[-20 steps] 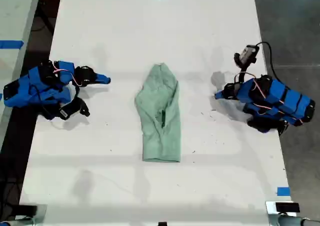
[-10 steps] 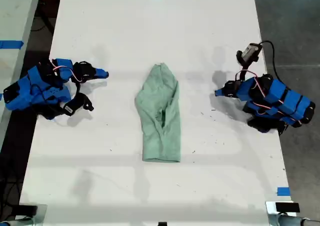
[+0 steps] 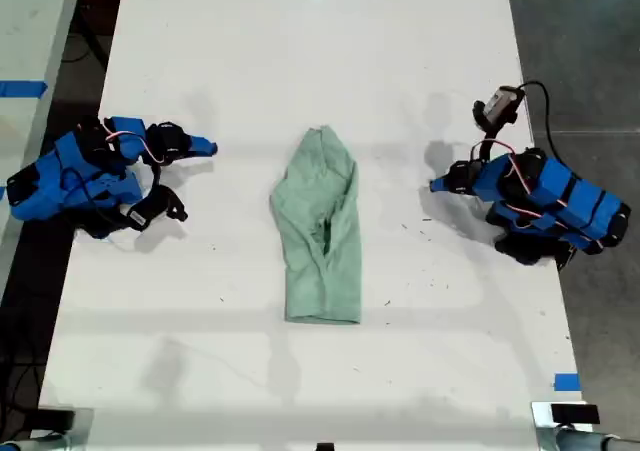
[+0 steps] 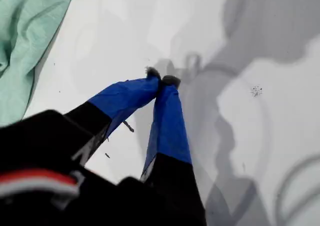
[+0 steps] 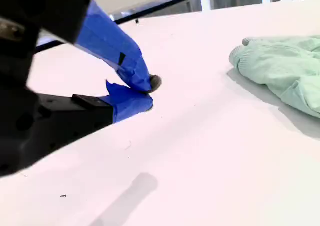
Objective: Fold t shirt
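Observation:
The t shirt [image 3: 320, 226] is pale mint green and lies folded into a long narrow strip in the middle of the white table [image 3: 300, 51]. My first gripper [image 3: 436, 185] rests at the exterior view's right, shut and empty, well apart from the shirt. In the first wrist view its blue fingers meet at the tips [image 4: 161, 78], with the t shirt [image 4: 25, 40] off to one side. At the exterior view's left, my second gripper [image 3: 208, 148] is also shut on nothing. The second wrist view shows it [image 5: 150, 88] low over the table, the t shirt [image 5: 280, 65] beyond it.
Both blue arms lie folded near the table's side edges in the exterior view. A blue tape mark [image 3: 566, 381] sits near the lower right corner of the exterior view. A second light surface with blue tape [image 3: 22, 88] stands past a dark gap at that view's left.
The second arm's wrist shifted slightly, its gripper tip rising a little in the exterior view. The first arm's camera edged over slightly. The shirt has not moved.

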Robot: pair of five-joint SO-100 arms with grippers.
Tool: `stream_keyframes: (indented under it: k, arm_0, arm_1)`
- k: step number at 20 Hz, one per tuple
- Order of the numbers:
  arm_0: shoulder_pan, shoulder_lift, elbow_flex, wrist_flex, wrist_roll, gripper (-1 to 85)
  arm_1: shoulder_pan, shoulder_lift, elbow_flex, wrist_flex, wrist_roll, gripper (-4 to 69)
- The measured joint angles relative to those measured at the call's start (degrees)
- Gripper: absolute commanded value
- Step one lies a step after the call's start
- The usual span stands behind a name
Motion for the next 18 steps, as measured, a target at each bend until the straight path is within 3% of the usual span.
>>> stream_keyframes:
  k: [3,6,11,18]
  arm_0:
    - [0.7,0.0,-0.3,0.4,-1.9,-0.2]
    - [7.0,-2.5,-6.0,2.5,-6.0,-0.2]
    - [19.2,-33.6,-32.6,2.8,-11.1,-0.2]
    - [36.5,-95.9,-91.7,24.4,-18.7,0.8]
  arm_1:
    - [-0.1,0.0,-0.1,0.0,0.0,1.6]
    - [-5.4,-0.1,-2.5,1.7,2.0,1.6]
    - [-13.0,-20.0,-26.9,6.5,5.3,1.6]
    - [-33.1,-76.2,-76.8,12.6,12.2,1.3]
